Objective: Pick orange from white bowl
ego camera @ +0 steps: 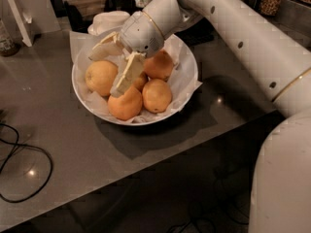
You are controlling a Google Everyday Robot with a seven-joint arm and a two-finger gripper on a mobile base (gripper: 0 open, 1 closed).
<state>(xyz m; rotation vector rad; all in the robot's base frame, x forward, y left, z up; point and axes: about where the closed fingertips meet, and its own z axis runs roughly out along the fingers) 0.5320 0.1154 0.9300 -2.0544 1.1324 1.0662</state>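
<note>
The white bowl (187, 81), lined with crinkled white paper, stands on the grey table and holds several oranges. The orange (100, 77), the largest and palest, lies at the bowl's left side. My gripper (104, 74) hangs over the bowl's left half, open and empty. One finger (104, 51) points out above the orange's far side. The other finger (126, 75) reaches down on its right, between it and the deeper-orange ones (156, 95). I cannot tell whether the fingers touch the orange.
A small white lidded dish (111, 19) sits just behind the bowl. A white stand (19, 17) is at the back left. A black cable (22, 171) loops on the table at front left. The table's front edge (160, 161) runs diagonally; my arm (252, 38) crosses from the right.
</note>
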